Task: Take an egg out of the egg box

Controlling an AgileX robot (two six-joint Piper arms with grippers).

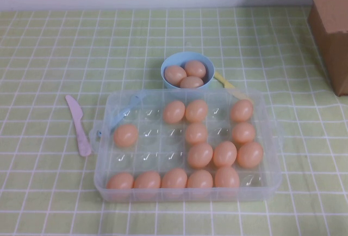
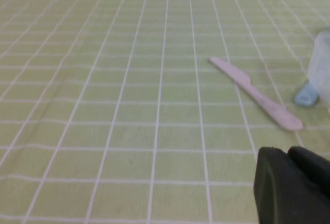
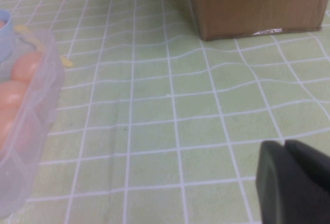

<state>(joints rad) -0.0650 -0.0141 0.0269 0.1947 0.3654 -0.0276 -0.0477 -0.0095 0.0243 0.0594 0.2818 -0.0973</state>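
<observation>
The clear plastic egg box [image 1: 104, 162] lies open in the middle of the table and holds several peach-orange eggs. One egg [image 1: 126, 135] sits alone in its left part. Neither arm shows in the high view. My left gripper [image 2: 286, 152] is shut and empty, low over the cloth to the left of the box. The box's corner [image 2: 320, 61] and the end of a pale blue utensil [image 2: 305, 96] show in the left wrist view. My right gripper [image 3: 282, 142] is shut and empty over the cloth to the right of the box [image 3: 38, 105], whose nearest eggs [image 3: 26, 65] show through its wall.
A light-blue bowl [image 1: 169, 62] with three eggs stands just behind the box. A pink plastic knife [image 1: 79, 124] lies left of the box, also in the left wrist view [image 2: 255, 94]. A brown cardboard box [image 1: 331, 24] stands at the back right, also in the right wrist view [image 3: 252, 2].
</observation>
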